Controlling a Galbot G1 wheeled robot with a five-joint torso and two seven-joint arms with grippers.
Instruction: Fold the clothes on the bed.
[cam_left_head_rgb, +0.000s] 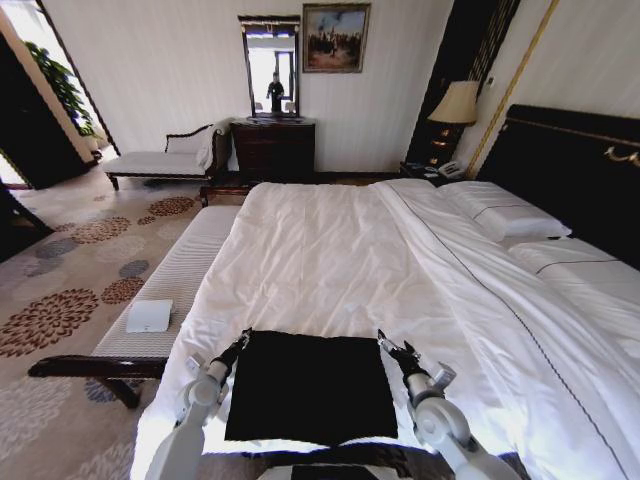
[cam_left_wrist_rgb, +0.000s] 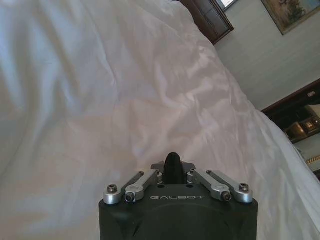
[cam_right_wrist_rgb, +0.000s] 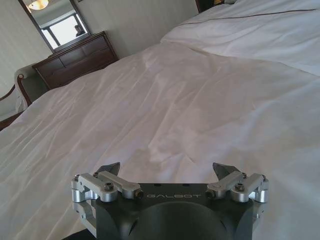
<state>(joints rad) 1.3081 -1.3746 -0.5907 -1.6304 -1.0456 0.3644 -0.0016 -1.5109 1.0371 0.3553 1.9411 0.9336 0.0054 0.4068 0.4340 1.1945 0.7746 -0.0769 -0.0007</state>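
Observation:
The clothes are a black T-shirt lying flat as a rough square at the near end of the bed, which has a white duvet. My left gripper sits at the shirt's far left corner. In the left wrist view the left gripper is shut with a tuft of black fabric pinched between its fingertips. At the far right corner rests my right gripper. In the right wrist view the right gripper is open, its fingers wide apart over bare duvet.
A grey-striped bench with a white item on it runs along the bed's left side. White pillows lie by the dark headboard at the right. A dresser and a lamp stand at the far wall.

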